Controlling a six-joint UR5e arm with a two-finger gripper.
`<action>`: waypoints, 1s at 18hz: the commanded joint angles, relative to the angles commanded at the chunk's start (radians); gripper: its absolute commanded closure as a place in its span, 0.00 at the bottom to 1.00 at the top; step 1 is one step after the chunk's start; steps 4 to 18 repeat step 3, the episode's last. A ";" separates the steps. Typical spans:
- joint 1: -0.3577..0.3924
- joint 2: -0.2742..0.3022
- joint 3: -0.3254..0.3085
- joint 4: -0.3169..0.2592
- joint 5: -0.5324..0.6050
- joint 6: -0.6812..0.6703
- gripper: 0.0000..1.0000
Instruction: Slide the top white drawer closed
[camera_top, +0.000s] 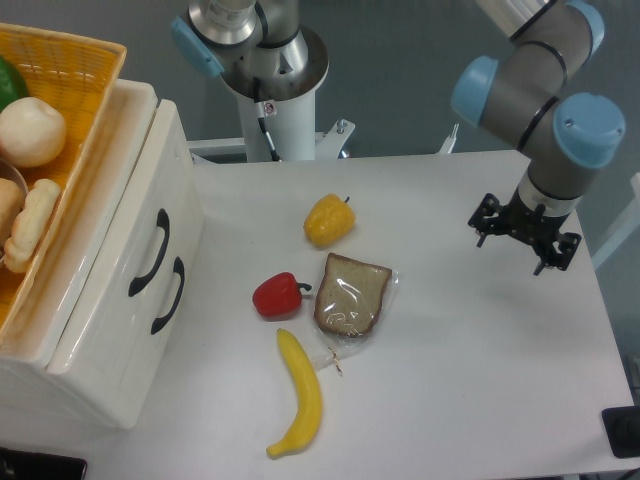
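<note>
cream-white top white drawer (120, 215), black handle (148, 253)

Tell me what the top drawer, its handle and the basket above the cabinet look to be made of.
The top white drawer: probably plastic, glossy cream-white, with soft highlights along its rounded edges. Its black handle: smooth dark plastic or coated metal; the look leaves that open. The orange basket: a woven lattice shows, so wicker or moulded plastic imitating it.
</note>
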 joint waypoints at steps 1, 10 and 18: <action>-0.002 -0.003 0.006 -0.003 0.000 0.011 0.00; 0.003 0.001 0.006 -0.003 0.000 0.032 0.00; 0.003 0.001 0.006 -0.003 0.000 0.032 0.00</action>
